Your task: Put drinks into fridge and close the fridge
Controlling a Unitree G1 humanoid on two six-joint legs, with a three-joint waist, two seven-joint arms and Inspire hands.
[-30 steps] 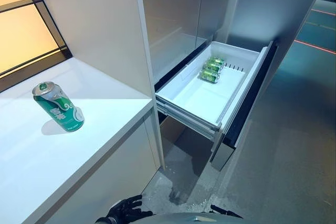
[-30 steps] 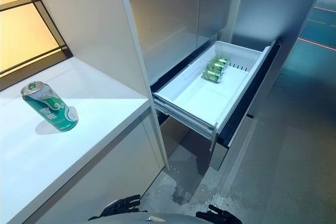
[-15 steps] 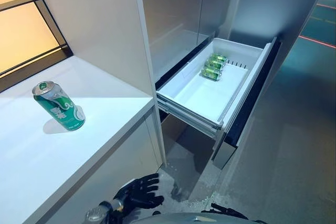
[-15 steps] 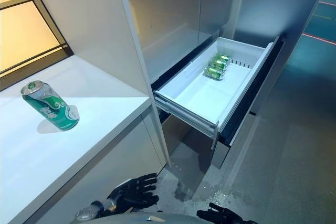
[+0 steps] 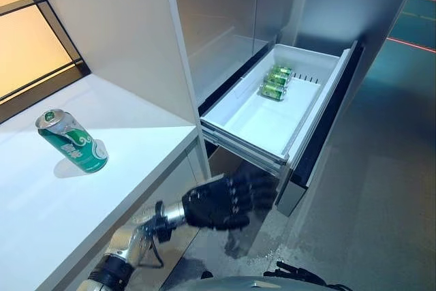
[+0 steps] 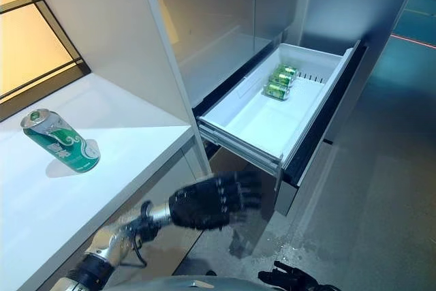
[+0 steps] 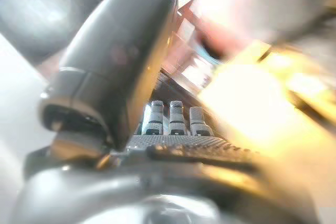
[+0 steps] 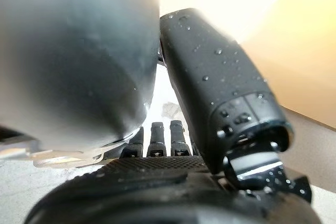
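One can (image 5: 71, 148) left on the counter (image 5: 102, 202), so the empty, open-fingered left hand (image 5: 219, 202) should reach left for it; right hand (image 6: 289, 279) low, state unclear.

To my left a white counter (image 5: 102, 189) runs under a window (image 5: 30, 46) glowing warm amber. A white panel (image 5: 116, 32) rises beside it. Below me, grey floor (image 5: 381, 223), wet in 1 patch (image 5: 238, 253)
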